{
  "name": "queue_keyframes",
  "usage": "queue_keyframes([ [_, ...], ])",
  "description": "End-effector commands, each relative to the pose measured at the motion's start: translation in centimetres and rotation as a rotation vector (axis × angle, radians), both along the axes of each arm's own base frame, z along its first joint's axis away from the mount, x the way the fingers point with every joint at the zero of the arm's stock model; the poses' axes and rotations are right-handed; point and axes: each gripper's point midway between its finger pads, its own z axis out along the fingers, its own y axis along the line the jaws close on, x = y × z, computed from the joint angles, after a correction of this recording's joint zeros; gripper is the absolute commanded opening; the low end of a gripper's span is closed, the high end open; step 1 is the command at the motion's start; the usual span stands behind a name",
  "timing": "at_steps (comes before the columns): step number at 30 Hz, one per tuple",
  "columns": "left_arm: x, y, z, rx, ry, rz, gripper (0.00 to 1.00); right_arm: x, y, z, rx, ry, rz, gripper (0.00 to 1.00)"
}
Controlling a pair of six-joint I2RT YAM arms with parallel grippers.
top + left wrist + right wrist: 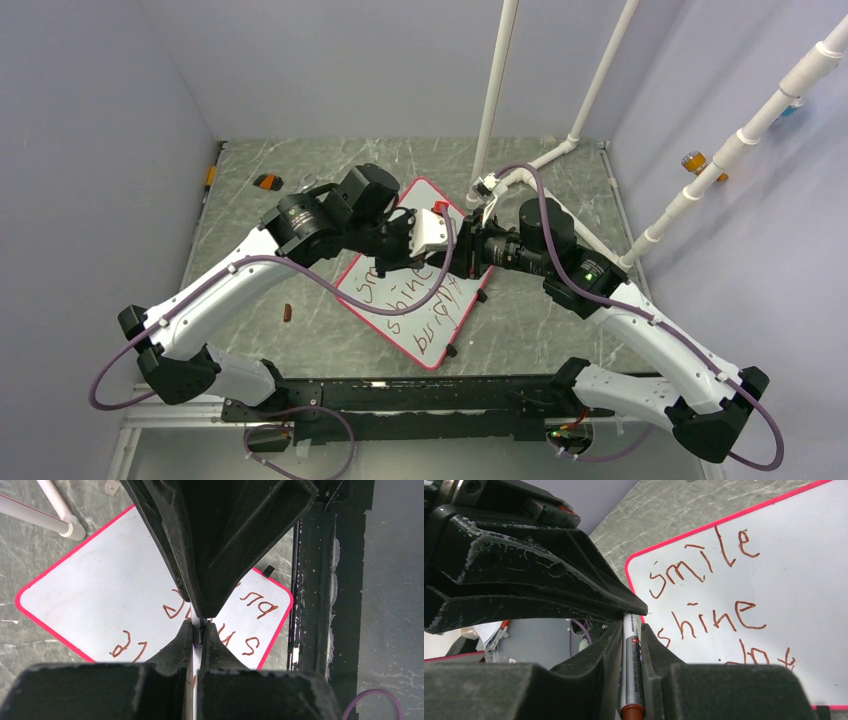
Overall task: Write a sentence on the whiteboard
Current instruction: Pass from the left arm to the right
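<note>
The whiteboard lies tilted on the grey marble table and also shows in the left wrist view and the right wrist view. The sentence in reddish-brown marker reads "smile", "shine" and a partly hidden third word; it appears upside down in the left wrist view. My two grippers meet tip to tip above the board. My right gripper is shut on a grey marker with a brown end. My left gripper is shut on the marker's far end.
White pipes rise behind the board; one shows in the left wrist view. A small brown piece lies left of the board, and an orange-black object lies at the back left. A black rail runs along the near edge.
</note>
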Motion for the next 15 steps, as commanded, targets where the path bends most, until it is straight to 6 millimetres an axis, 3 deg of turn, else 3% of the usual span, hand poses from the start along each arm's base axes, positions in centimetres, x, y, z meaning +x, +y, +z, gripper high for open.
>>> queue_keyframes([
  [1,0.2,-0.6,2.0,-0.039,-0.055,-0.013,0.0,-0.4,0.1,0.6,0.014,-0.013,0.025,0.15],
  [4,-0.1,-0.9,1.9,-0.037,-0.052,-0.018,0.0,-0.4,0.3,0.5,0.025,-0.01,0.028,0.0],
  [6,-0.2,-0.8,1.7,-0.04,-0.051,-0.014,0.0,-0.2,0.4,0.6,0.036,-0.017,0.021,0.0],
  [8,0.0,-0.4,1.4,-0.04,-0.06,0.014,0.1,-0.2,0.3,0.7,0.045,-0.032,0.017,0.0],
  [9,0.1,-0.1,1.6,-0.052,-0.071,0.03,0.16,0.0,0.2,0.7,0.047,-0.04,0.007,0.0],
  [13,0.0,1.6,1.1,-0.083,-0.064,0.139,0.59,1.5,-1.0,0.9,0.029,-0.084,-0.098,0.0],
  [15,-0.1,3.0,0.3,-0.086,-0.054,0.215,0.72,2.3,-1.7,1.0,0.019,-0.101,-0.157,0.0],
])
